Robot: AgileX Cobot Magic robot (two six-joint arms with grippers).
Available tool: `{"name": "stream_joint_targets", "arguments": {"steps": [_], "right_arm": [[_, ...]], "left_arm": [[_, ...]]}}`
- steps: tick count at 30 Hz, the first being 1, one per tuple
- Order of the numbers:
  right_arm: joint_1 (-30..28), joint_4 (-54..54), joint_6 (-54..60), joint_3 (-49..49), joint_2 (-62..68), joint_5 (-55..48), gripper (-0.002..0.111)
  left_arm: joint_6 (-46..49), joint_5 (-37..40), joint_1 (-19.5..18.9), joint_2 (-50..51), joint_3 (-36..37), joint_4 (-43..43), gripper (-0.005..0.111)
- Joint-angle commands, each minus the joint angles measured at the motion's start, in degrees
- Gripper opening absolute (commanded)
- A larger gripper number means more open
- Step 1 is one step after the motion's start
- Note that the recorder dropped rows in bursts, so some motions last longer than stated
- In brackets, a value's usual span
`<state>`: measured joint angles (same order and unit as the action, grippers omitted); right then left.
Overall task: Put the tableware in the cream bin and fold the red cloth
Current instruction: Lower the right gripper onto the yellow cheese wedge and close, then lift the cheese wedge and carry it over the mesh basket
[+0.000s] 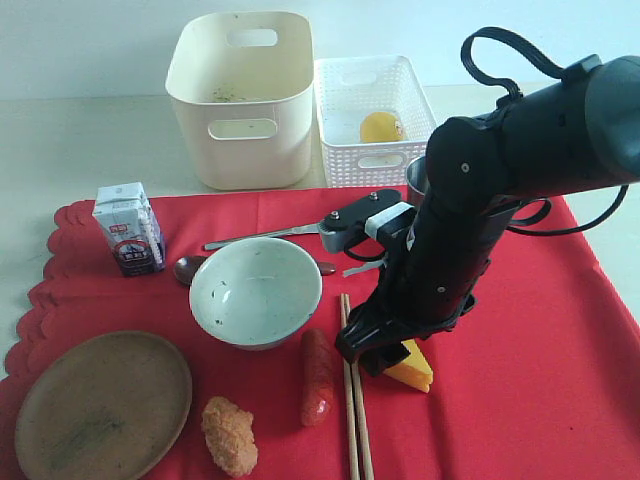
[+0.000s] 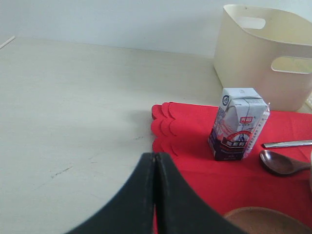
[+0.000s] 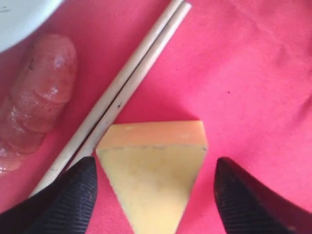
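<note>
**Right pincer straddling the toy wedge, all tableware out on the cloth**

- Right gripper (image 3: 153,195): jaws apart, one finger on each side of the yellow cheese wedge (image 3: 151,161), not clamped on it. That's toy food, not tableware.
- Left gripper (image 2: 155,165): jaws pressed together, empty, off the cloth's scalloped edge.
- Exterior view:
  - Chopsticks (image 1: 352,400) are at lower centre, just beside the wedge and the sausage (image 1: 318,375).
  - Bowl (image 1: 256,290) is at centre.
  - Wooden plate (image 1: 100,405) is at lower left.
  - Knife (image 1: 260,238) and spoon (image 1: 190,268) are above the bowl.
  - Steel cup (image 1: 417,178) is half hidden behind the right arm.
  - Cream bin (image 1: 200,130) is at top centre, off the red cloth (image 1: 540,350). I can't see any tableware in it.
- Handling, my read:
  - Chopsticks are light, stiff and likely to roll. Pinch both across the middle.
  - Bowl looks glazed, so slippery and breakable. Take it by the rim.
  - Plate lies flat, so get under an edge.
  - Cloth is limp. Grab the corners, and only once everything is off it.
</note>
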<state>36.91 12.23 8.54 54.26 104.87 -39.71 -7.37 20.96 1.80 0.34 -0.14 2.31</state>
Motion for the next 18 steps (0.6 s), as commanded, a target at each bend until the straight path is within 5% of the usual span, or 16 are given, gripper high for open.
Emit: {"name": "stream_joint_targets", "arguments": {"steps": [1,12,18], "right_arm": [[0.1,-0.6,-0.2,-0.3,0.0,0.6,0.058],[0.1,-0.5,-0.2,-0.2,-0.1,0.3,0.001],[0.1,-0.5,-0.2,0.1,-3.2,-0.7,0.0]], "left_arm": [[0.1,-0.7,-0.1,-0.3,0.1,0.1,0.0],[0.1,-0.7,-0.1,-0.3,0.1,0.1,0.0],[0.1,-0.7,-0.1,-0.3,0.1,0.1,0.0]]}}
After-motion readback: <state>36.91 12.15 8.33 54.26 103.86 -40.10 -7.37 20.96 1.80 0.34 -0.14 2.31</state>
